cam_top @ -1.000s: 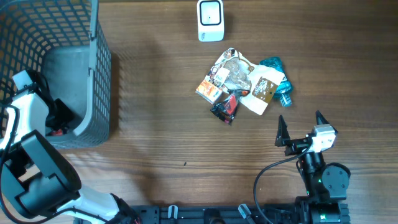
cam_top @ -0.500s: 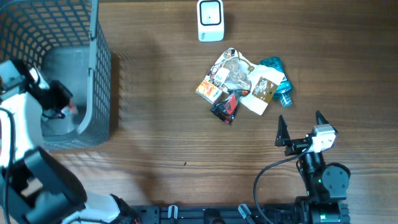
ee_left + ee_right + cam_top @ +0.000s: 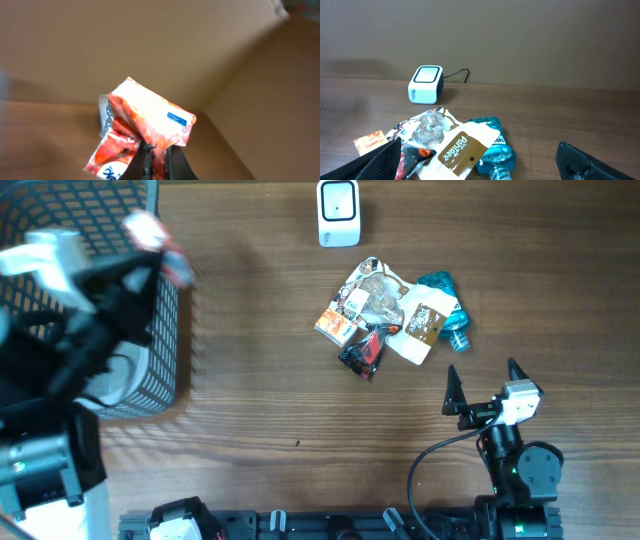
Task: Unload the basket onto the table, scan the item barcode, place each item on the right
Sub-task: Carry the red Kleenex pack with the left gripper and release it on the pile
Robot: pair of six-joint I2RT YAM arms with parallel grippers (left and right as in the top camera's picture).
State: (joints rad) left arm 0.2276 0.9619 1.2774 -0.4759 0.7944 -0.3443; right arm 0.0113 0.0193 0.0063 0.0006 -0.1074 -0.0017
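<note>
So, basket [image 3: 165, 330]: grey plastic mesh, tall walls.
Pile [image 3: 390, 310]: glossy wrappers, 1 teal bottle, waiting.
Left pincer [image 3: 157, 148]: clamped shut on packet [image 3: 145, 125], raised over basket rim.
Right pincer [image 3: 483, 388]: spread wide, empty.
Scanner [image 3: 338, 213]: white rounded box, well apart from packet; scan not yet done.
Packet: crinkly orange-white pouch, blue label.

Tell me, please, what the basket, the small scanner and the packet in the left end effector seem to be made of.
Basket: probably moulded plastic, matte grey, judging by its regular open mesh.
Scanner: looks like hard plastic, with a smooth white shell.
Packet, pinched by the left end effector: likely thin plastic film, glossy orange and white, because it creases and crumples.
</note>
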